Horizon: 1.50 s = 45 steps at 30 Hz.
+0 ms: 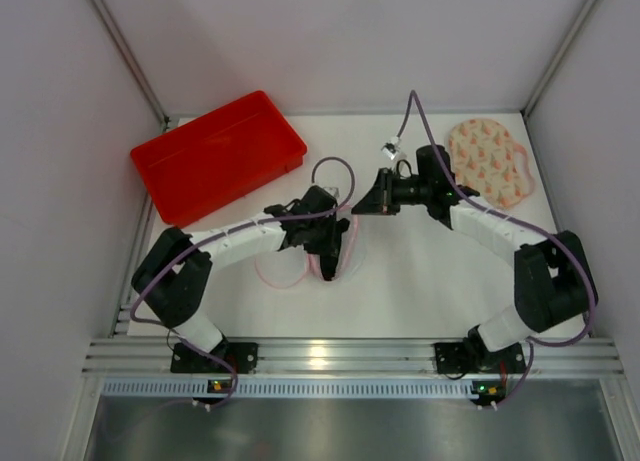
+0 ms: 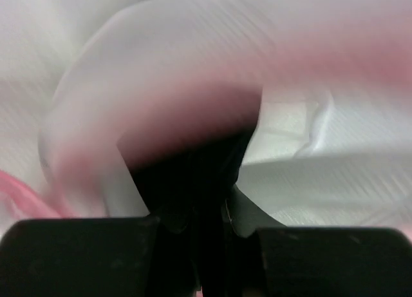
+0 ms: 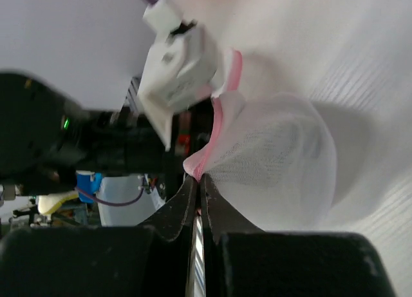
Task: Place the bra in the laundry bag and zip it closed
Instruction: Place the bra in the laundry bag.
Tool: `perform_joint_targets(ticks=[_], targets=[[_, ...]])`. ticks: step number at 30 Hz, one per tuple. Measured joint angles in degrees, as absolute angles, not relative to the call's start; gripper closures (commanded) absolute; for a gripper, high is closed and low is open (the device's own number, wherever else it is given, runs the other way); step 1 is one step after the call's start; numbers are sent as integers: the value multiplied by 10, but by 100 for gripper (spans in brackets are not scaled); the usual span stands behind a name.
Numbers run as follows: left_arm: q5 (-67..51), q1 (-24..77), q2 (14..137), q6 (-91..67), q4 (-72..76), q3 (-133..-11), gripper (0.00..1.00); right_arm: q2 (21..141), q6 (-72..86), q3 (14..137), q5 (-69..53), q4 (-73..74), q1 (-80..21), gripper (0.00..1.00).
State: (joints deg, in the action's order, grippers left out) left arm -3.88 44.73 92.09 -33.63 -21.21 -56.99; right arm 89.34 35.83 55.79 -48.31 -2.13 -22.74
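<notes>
**Desk** (image 1: pixel 420 281): white surface, walled on three sides, with both arms mounted at its near edge.

**Left end effector** (image 2: pixel 199 207): over the middle of the desk and pointed down into the bag. The jaws are narrow, with black fabric pinched between them. In the left wrist view, white mesh with a pink blur surrounds the fingers on all sides.

**Bra** (image 2: pixel 193 174): a dark, soft mass gripped between the left fingers, sitting within the folds of mesh. Its full shape is hidden, and how much of it is inside the bag cannot be told.

**Right end effector** (image 3: pixel 198 181): higher than the left one and just to its right, reaching in from the right side. The jaws are pressed together on the pink edging of the bag, and the mesh is pulled up from that pinch.

**Laundry bag** (image 3: pixel 277 162): see-through white mesh with pink trim, at the centre of the desk between the two end effectors. It bulges in a rounded dome to the right of the held edge. Part of the pink rim lies loose on the desk under the left arm. The zip's position cannot be made out.

**Red tray** (image 1: pixel 215 156): a shallow rectangle at the far left of the desk, set at an angle and well apart from the bag.

**Peach patterned fabric piece** (image 1: pixel 490 161): an oval with pink trim, lying flat at the far right beside the right arm's elbow.
</notes>
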Motion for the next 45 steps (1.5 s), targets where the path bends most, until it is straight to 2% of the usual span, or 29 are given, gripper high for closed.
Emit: perform_joint_targets(ticks=[8,13,17,20,23,29,31,32,33,34,36,37,45], targets=[[4,393,979,-400,-284,-695,98,818,350,469,-485,4,-229,100],[16,409,1023,-418,-307,-749,80,832,372,444,-478,5,-230,100],[11,430,1038,-420,-321,-750,36,851,384,452,-480,4,-230,100],[14,441,1035,-418,-327,-750,26,858,404,454,-482,1,-227,100],[1,430,1027,-419,-335,-750,24,861,424,454,-488,-3,-220,100],[-60,406,952,-395,-335,-723,26,861,447,454,-495,-10,-206,100],[-91,404,921,-388,-331,-707,33,863,453,453,-496,-15,-201,100],[-109,404,906,-385,-330,-698,40,864,458,450,-497,-21,-199,100],[-129,402,891,-382,-328,-689,54,865,466,447,-498,-25,-197,100],[-146,401,880,-382,-321,-680,76,866,471,444,-500,-29,-197,100],[-177,401,865,-385,-303,-663,98,868,481,439,-505,-38,-196,100],[-189,400,863,-387,-295,-657,100,869,486,438,-508,-39,-196,100],[-222,395,942,-426,-245,-647,100,869,493,432,-512,-51,-196,100]])
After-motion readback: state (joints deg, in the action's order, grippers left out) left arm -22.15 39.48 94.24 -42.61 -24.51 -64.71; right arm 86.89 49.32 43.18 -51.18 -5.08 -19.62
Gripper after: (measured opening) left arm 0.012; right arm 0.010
